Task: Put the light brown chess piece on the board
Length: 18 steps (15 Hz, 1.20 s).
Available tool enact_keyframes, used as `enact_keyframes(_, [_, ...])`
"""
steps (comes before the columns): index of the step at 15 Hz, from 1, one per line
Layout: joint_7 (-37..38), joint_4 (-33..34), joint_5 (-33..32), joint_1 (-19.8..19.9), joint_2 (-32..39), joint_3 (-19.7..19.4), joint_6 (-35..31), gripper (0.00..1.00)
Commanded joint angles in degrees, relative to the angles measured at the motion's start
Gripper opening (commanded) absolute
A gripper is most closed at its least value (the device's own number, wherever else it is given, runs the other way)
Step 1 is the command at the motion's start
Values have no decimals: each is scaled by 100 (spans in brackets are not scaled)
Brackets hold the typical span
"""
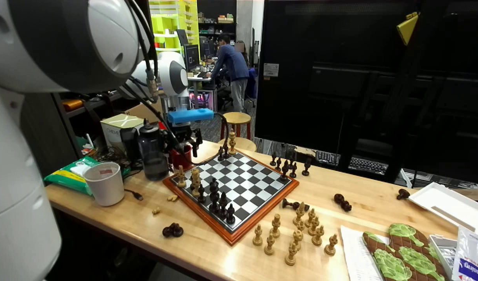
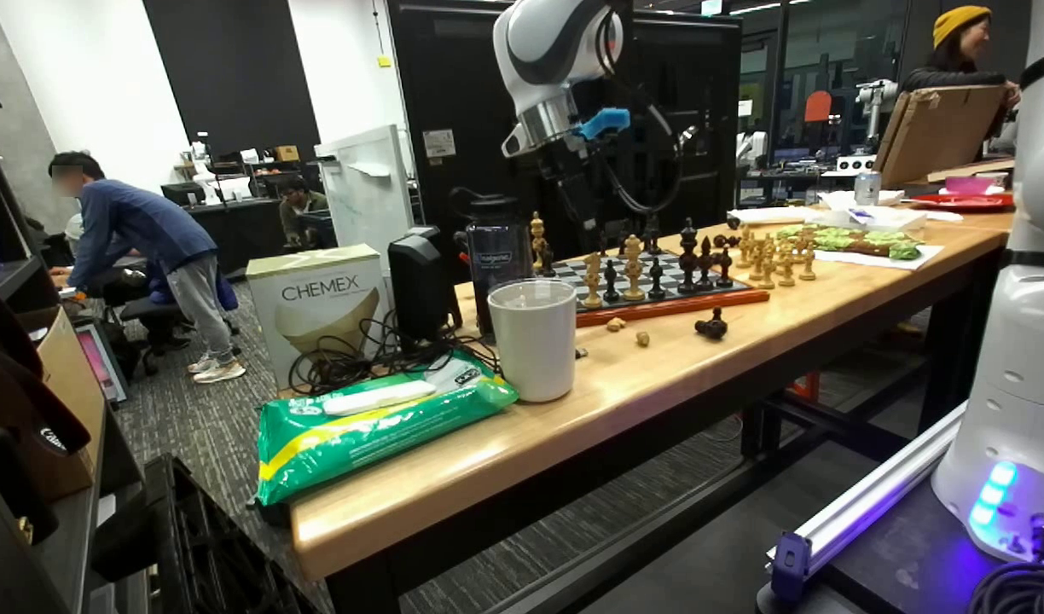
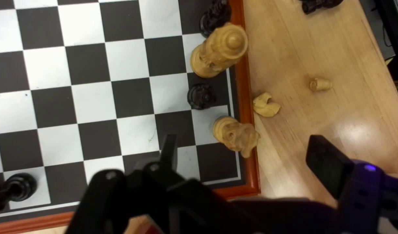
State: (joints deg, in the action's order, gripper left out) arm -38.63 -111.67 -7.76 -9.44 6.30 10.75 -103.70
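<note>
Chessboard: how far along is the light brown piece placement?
Looks done: the light brown chess piece, apparently a knight, stands near a corner of the chessboard. In hand: nothing; the gripper hangs open above that piece, jaws clear of it. Left: probably just withdrawing the gripper. Whether that square was the intended one, the views can't settle.

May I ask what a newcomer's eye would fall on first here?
Probably the red-framed checkered chessboard on the table, with light brown pieces standing on it and beside it. Next comes the bright green packet near the table's end, beside a white cup.
</note>
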Motion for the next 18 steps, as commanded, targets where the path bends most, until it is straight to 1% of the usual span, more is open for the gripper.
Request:
enact_keyframes(1, [342,174,90,-18,-164,19,332,100])
enact_keyframes(8, [1050,205,104,12,-534,-27,366,100])
enact_keyframes(9, [1453,166,72,28,-659,-64,241,100])
enact_keyframes(14, [2566,149,58,159,-1079,-253,135,100])
enact_keyframes(18, [3513,-27,-2,304,-1353,-395,-177,100])
